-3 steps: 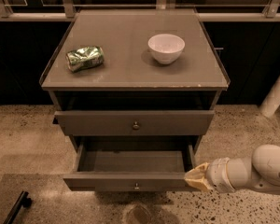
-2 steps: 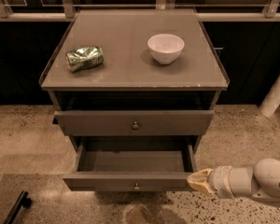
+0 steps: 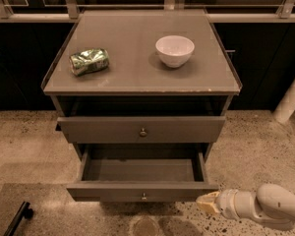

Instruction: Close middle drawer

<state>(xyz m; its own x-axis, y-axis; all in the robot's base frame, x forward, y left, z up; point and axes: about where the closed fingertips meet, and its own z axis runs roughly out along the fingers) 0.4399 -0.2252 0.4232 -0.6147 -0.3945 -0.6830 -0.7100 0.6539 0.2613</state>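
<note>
The middle drawer is grey-brown with a small round metal knob. It stands pulled far out of the cabinet, and its inside looks empty. My gripper is low at the right, just off the right end of the drawer's front and a little below its top edge. I cannot tell whether it touches the front. The white arm runs off to the lower right.
The drawer above stands out a little, with a dark gap over it. On the cabinet top lie a crushed green can and a white bowl. A black object lies on the speckled floor at the lower left.
My gripper and arm have dropped lower beside the drawer's front corner. The drawer has not visibly moved.
</note>
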